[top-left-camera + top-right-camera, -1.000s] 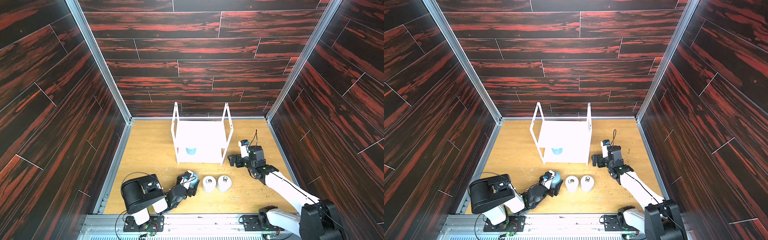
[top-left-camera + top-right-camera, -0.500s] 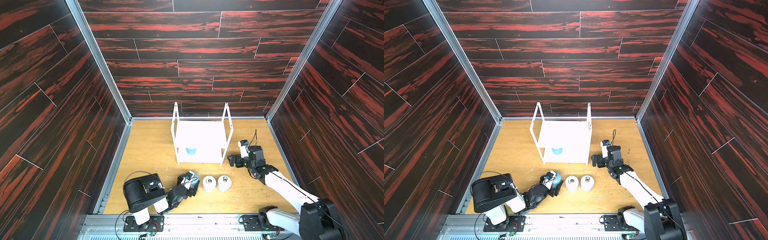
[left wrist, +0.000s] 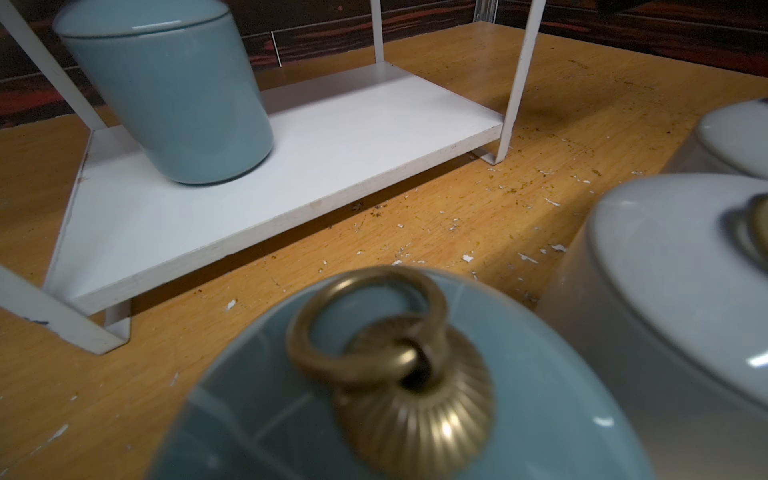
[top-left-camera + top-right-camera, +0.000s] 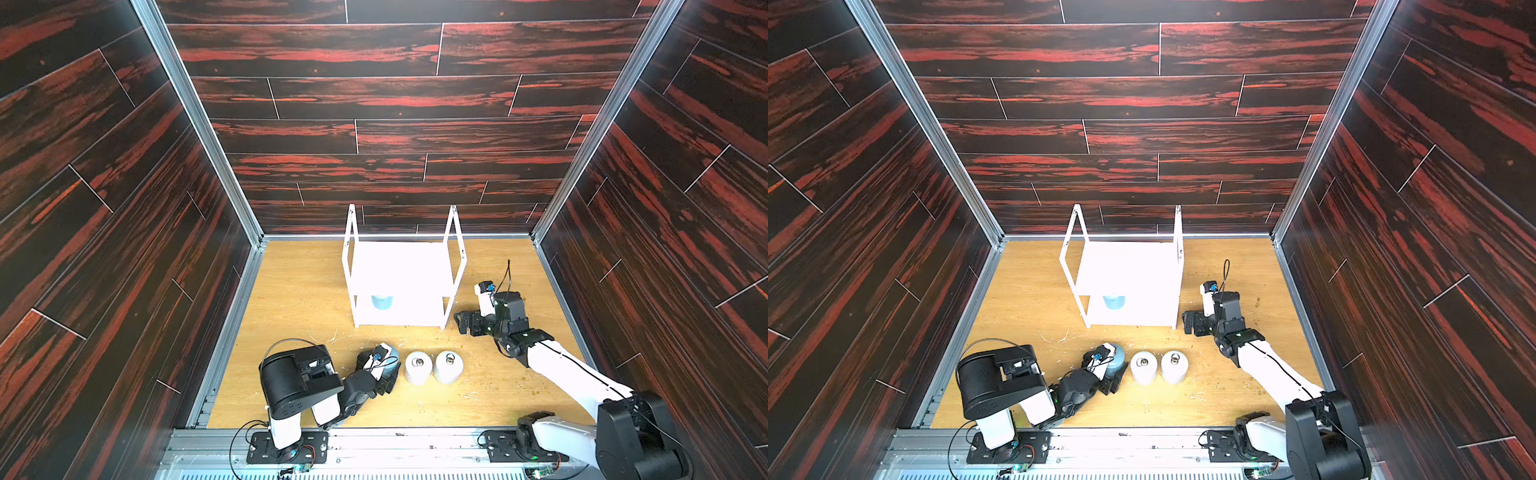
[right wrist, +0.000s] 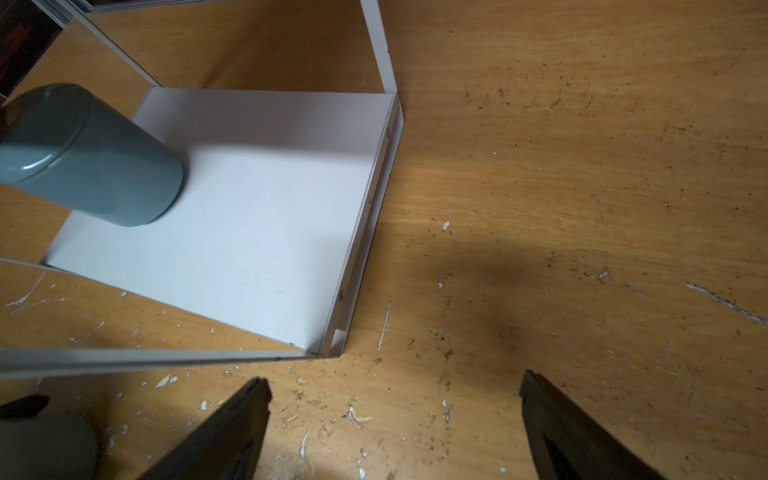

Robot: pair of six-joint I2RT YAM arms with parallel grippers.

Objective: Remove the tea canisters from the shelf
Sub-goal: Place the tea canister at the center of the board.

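The white shelf (image 4: 455, 266) (image 4: 1177, 270) stands mid-table. One light blue tea canister (image 4: 381, 302) (image 4: 1113, 302) (image 3: 174, 91) (image 5: 83, 153) rests on its lower board. Two white tea canisters (image 4: 418, 368) (image 4: 448, 367) (image 4: 1143, 368) (image 3: 648, 291) stand side by side on the table in front. To their left, my left gripper (image 4: 384, 368) (image 4: 1108, 370) is shut on another light blue canister (image 4: 393, 358) (image 4: 1118, 354) (image 3: 415, 395), low beside them; its fingers are hidden in the left wrist view. My right gripper (image 4: 463, 324) (image 5: 395, 415) is open and empty by the shelf's front right leg.
Dark wood-patterned walls (image 4: 124, 249) enclose the wooden table (image 4: 299, 291) on three sides. A metal rail (image 4: 374, 440) carrying both arm bases runs along the front edge. Small crumbs and white flakes (image 3: 457, 224) litter the table in front of the shelf.
My left gripper and its light blue canister have crept slightly right, toward the white canisters. The right arm has moved slightly.
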